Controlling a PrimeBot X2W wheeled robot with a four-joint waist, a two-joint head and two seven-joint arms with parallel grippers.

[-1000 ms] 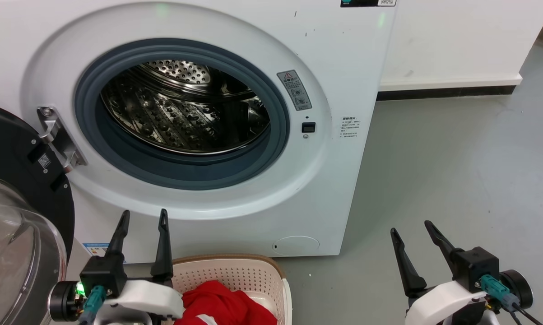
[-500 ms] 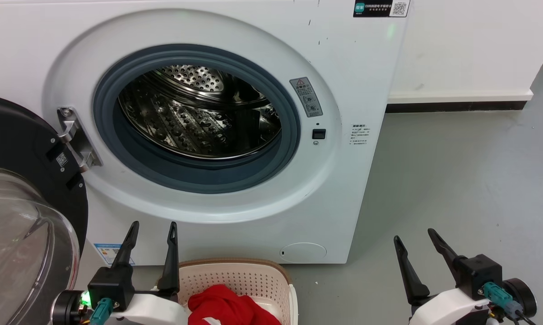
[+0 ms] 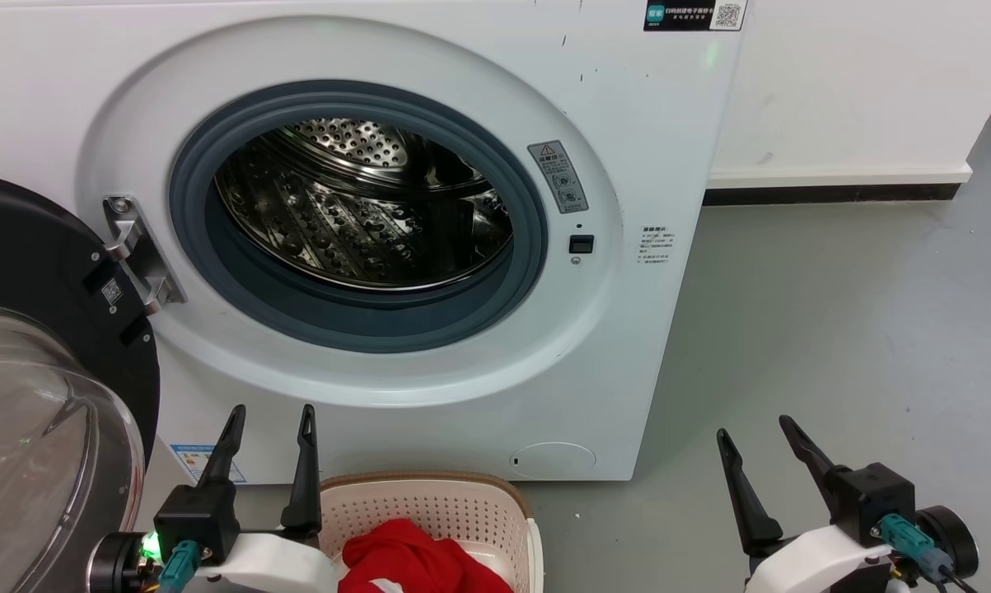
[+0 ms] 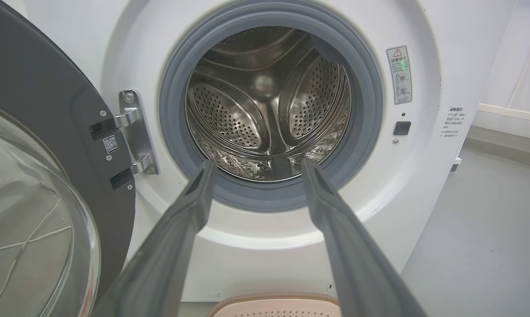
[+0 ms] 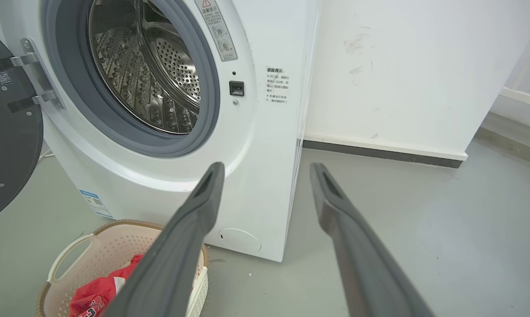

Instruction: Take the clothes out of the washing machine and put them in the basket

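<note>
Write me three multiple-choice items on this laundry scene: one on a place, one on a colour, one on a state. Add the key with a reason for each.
1. Where do the clothes lie? A) on the floor B) in the basket C) on a shelf
2. The rubber rim of the washing machine porthole is: A) red B) yellow C) grey
3. The door is: A) swung open B) shut C) taken off
Key: 1 B, red fabric sits inside the perforated basket; 2 C, a grey ring circles the opening; 3 A, the door hangs on its hinge left of the opening.
</note>
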